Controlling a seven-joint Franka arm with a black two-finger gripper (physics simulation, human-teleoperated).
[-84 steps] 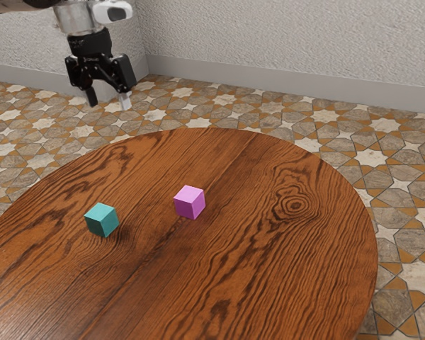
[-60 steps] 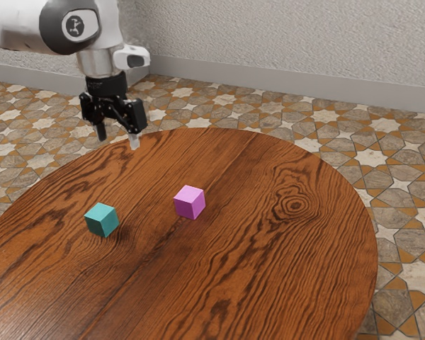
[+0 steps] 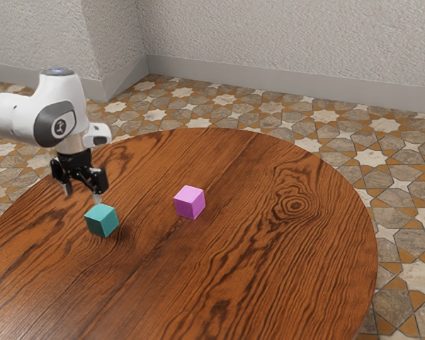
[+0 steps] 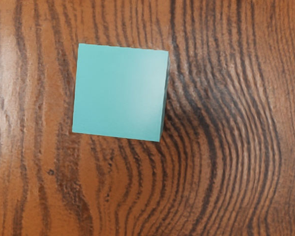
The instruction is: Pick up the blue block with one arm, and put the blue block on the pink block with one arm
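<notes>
while claw (image 3: 83, 191) hovers wide above blue block (image 3: 101, 219), pink block (image 3: 189, 202) well apart

Varnished wood table, plain matt blocks

The table (image 3: 283, 269) shows dark-grained wood with a soft sheen, smooth and polished-looking. The blue block (image 3: 101, 219) and pink block (image 3: 189, 202) are flat-coloured, smooth and matt, like plastic. The arm (image 3: 39, 117) wears a glossy white shell and the tool (image 3: 81, 190) is matt black — round them, patterned floor tiles (image 3: 382, 142) and a rough, stippled wall (image 3: 304, 35).
</notes>
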